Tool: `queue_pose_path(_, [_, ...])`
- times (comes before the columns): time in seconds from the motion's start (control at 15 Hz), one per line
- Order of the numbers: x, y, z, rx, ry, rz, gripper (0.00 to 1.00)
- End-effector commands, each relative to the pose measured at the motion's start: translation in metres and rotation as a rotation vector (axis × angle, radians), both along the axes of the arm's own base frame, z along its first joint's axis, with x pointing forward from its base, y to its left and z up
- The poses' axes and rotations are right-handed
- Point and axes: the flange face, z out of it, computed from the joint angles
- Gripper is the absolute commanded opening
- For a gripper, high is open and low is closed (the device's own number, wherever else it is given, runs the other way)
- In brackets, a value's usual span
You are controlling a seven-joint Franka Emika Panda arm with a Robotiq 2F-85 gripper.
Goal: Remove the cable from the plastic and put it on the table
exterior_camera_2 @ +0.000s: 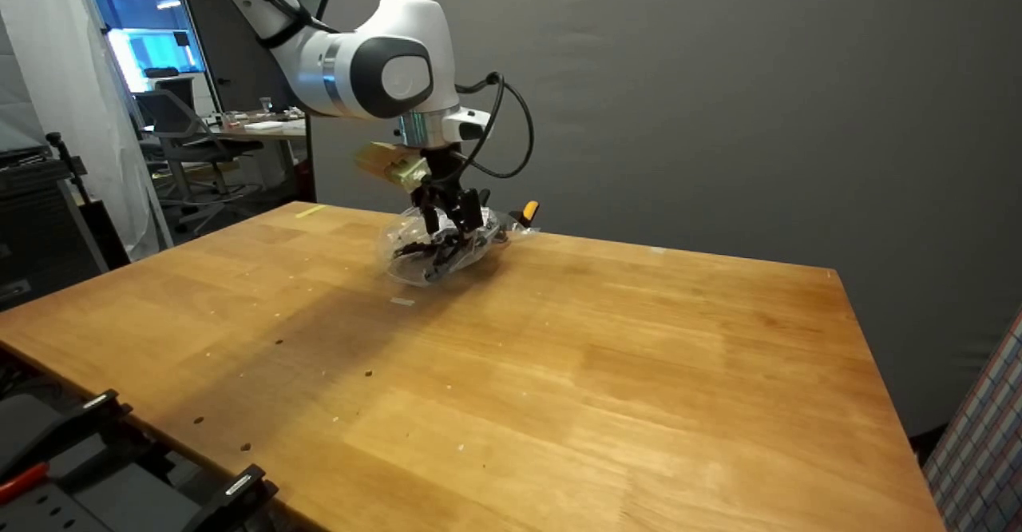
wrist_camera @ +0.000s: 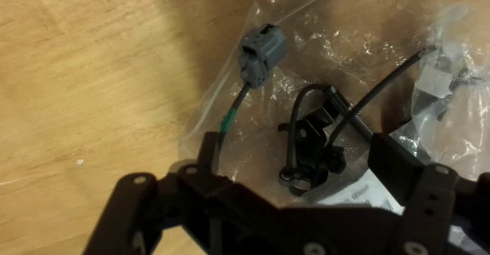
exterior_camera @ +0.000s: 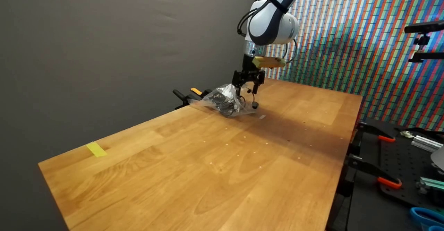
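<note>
The clear plastic bag lies crumpled on the wooden table near its back edge. It shows in both exterior views. The black cable loops over a black bracket at the bag. Its grey connector lies near the bag's edge, with green tape on the cable beside it. I cannot tell whether the connector is under or over the film. My gripper is open over the bag, also in both exterior views. The cable and bracket show between the fingers. A white label is partly hidden.
The wooden table extends around the bag. A black clamp with an orange part stands at the back edge behind the bag. Yellow tape is on the table. More clamps hold a dark side surface along the opposite edge.
</note>
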Motion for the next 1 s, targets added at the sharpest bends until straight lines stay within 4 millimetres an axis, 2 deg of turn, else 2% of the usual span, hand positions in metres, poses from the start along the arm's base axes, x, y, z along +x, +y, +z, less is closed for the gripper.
queue_pose_path(0.0, [0.011, 0.007, -0.002, 0.033, -0.027, -0.015, 1.00])
queue_pose_path(0.2, [0.009, 0.007, -0.006, 0.049, -0.026, -0.009, 1.00])
queue_pose_path(0.47, [0.007, 0.005, -0.033, 0.053, -0.013, 0.017, 1.00])
queue_pose_path(0.8, [0.013, -0.007, -0.047, 0.081, -0.020, 0.000, 1.00])
queue_pose_path(0.87, [0.016, -0.010, -0.046, 0.086, -0.025, -0.007, 0.96])
queue_pose_path(0.93, [0.018, -0.014, -0.042, 0.083, -0.035, -0.015, 0.86])
